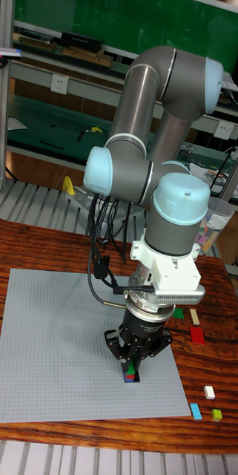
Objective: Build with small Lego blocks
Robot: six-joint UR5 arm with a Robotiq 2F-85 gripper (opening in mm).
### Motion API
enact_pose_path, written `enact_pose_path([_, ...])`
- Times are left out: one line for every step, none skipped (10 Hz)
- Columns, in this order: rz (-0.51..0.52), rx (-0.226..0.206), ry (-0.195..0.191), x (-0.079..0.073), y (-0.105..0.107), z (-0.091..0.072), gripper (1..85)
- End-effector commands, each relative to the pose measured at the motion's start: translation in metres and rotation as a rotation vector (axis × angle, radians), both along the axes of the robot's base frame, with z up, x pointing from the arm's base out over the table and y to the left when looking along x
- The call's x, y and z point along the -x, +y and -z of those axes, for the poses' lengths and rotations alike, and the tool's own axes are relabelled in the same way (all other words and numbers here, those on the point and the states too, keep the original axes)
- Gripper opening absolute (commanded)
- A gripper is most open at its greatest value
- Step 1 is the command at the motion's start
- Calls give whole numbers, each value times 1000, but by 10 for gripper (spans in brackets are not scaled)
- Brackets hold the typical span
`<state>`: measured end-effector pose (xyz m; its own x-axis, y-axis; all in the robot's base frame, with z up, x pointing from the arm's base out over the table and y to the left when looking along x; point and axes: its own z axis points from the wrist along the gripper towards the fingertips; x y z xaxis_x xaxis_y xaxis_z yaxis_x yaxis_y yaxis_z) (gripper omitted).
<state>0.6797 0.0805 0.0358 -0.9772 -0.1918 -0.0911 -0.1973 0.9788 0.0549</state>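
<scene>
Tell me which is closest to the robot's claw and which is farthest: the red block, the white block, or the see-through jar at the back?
From the gripper:
1. Red block, on the wooden table just off the gray baseplate's edge.
2. White block, lower down near the table's front corner.
3. Clear jar, behind the arm at the back.

baseplate (52,349) on table (30,237), small block stack (133,374) on baseplate, loose blocks (198,335) right

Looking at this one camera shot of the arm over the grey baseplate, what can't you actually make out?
- Gripper: its black body hides the fingertips, so open or shut is unclear.
- Small block stack: partly covered by the gripper; piece count and how it is gripped are unreadable.
- Loose bricks at the baseplate edge: too small to see studs.
- Clear container: partly hidden behind the arm.
</scene>
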Motion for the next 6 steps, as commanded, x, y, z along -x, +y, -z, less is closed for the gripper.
enact_pose_path([20, -19, -4, -2, 5, 1, 13])
enact_pose_path([19, -22, -7, -2, 5, 2, 13])
enact_pose_path([17, -27, -8, -2, 5, 3, 13])
enact_pose_path([16, -31, -10, -1, 5, 4, 13])
enact_pose_path([16, -33, -10, 0, 4, 5, 13])
enact_pose_path([16, -33, -11, 1, 4, 5, 13])
